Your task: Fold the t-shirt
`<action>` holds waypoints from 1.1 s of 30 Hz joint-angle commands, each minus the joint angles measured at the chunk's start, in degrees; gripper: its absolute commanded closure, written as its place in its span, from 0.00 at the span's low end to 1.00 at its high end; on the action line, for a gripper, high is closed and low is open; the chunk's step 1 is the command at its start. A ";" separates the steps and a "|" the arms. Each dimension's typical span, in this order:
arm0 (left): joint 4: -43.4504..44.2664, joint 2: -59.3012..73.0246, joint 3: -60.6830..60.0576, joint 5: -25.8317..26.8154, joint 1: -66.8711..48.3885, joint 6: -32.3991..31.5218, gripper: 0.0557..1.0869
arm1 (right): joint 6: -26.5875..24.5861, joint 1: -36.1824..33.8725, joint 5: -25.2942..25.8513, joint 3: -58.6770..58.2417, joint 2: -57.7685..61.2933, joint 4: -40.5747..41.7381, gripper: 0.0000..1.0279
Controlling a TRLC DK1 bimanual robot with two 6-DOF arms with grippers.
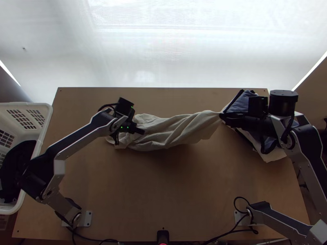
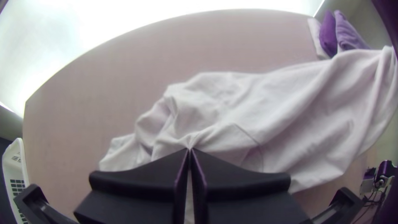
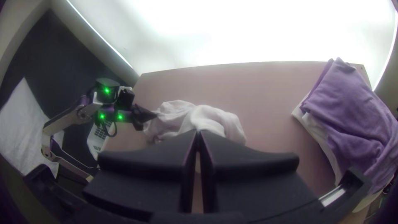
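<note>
Pinching the cream t-shirt (image 1: 175, 128) with both grippers, near the middle of the wooden table (image 1: 163, 196). Squeezing the left gripper's (image 1: 143, 131) fingers together on a bit of cloth near the shirt's left end, making little creases run out from the tips. Letting the part past that grip bunch up, all wrinkly, on the table. Squeezing the right gripper's (image 1: 222, 115) fingers together too, clamping the other end of the shirt and holding it up. Stretching the shirt out between both grippers in long, droopy wrinkles, not laying it flat. Having the right arm over a pile of folded cloths, with a blue-purple one (image 1: 247, 102) on top and a whitish one (image 1: 276, 154) poking out under it. Having a white basket (image 1: 43, 126) with holes by the table's left side, holding some dark cloth (image 1: 16, 171).
</note>
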 commanded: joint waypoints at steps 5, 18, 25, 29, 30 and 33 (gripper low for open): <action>3.26 -5.99 15.05 0.10 12.29 -7.07 0.97 | -1.09 -0.21 0.09 -2.51 0.13 0.96 0.97; 0.53 -20.93 24.19 0.36 22.66 -9.80 0.97 | -2.49 -3.11 0.44 -6.20 -2.95 3.07 0.97; 0.36 -30.24 21.47 0.89 25.47 -10.76 0.97 | -1.62 -4.69 0.53 -7.34 -6.91 7.02 0.97; -0.35 -36.13 19.45 2.29 26.08 -10.94 0.97 | -1.79 -4.60 0.53 -7.43 -8.40 7.11 0.97; -0.61 -37.80 18.57 2.73 26.00 -10.94 0.97 | -1.88 -4.34 0.53 -7.52 -9.02 7.11 0.97; -0.79 -42.81 15.41 3.61 26.00 -11.64 0.97 | -2.23 -3.55 0.44 -7.69 -11.30 7.11 0.97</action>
